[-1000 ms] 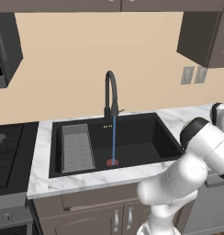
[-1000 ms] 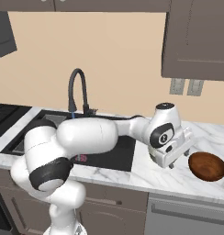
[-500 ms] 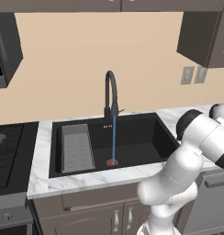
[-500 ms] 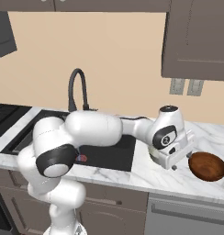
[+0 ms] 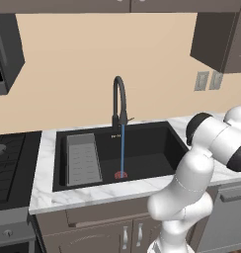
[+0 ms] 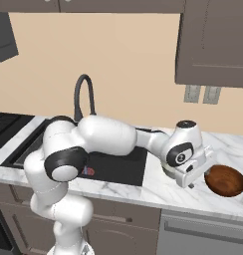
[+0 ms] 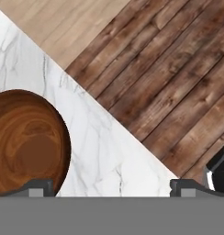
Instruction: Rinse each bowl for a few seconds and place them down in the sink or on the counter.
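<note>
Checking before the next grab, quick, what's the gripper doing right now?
Gripper: open, holding nothing, beside the reddish-brown bowl on the counter.

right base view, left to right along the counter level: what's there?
faucet → sink → gripper → reddish-brown bowl
</note>
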Available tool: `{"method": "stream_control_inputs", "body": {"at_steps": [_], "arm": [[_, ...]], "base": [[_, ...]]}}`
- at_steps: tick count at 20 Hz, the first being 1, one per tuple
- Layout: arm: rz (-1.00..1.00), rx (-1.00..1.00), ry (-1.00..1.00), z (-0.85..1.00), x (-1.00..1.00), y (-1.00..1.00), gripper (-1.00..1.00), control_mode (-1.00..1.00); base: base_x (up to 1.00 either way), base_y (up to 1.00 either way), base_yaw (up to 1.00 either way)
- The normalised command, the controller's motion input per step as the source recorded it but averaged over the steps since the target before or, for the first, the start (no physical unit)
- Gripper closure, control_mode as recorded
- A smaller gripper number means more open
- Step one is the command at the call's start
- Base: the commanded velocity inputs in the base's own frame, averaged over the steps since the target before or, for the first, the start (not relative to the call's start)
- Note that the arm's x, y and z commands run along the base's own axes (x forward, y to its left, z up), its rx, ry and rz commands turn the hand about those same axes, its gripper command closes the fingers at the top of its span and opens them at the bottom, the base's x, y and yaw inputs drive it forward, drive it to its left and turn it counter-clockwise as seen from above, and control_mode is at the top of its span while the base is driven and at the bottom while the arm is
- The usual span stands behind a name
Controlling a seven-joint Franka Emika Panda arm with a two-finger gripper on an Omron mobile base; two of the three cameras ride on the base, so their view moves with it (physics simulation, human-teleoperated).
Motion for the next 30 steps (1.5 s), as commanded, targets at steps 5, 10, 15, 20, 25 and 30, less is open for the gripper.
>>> {"method": "stream_control_inputs", "body": {"at_steps": [5,10,15,20,25,30], "arm": [[0.0,0.0,0.0,-0.13,0.18,-0.06,-1.0,-1.0],[0.0,0.01,0.0,-0.14,0.21,-0.09,-1.0,-1.0],[0.0,0.04,0.0,-0.16,0.14,-0.18,-1.0,-1.0],[0.0,0.05,0.0,-0.17,0.07,-0.18,-1.0,-1.0],[0.0,0.04,0.0,-0.12,0.14,-0.14,-1.0,-1.0],[0.0,0.04,0.0,-0.02,0.17,-0.16,-1.0,-1.0]], "base": [[0.0,0.0,0.0],[0.0,0.0,0.0],[0.0,0.0,0.0],[0.0,0.0,0.0],[0.0,0.0,0.0],[0.0,0.0,0.0]]}}
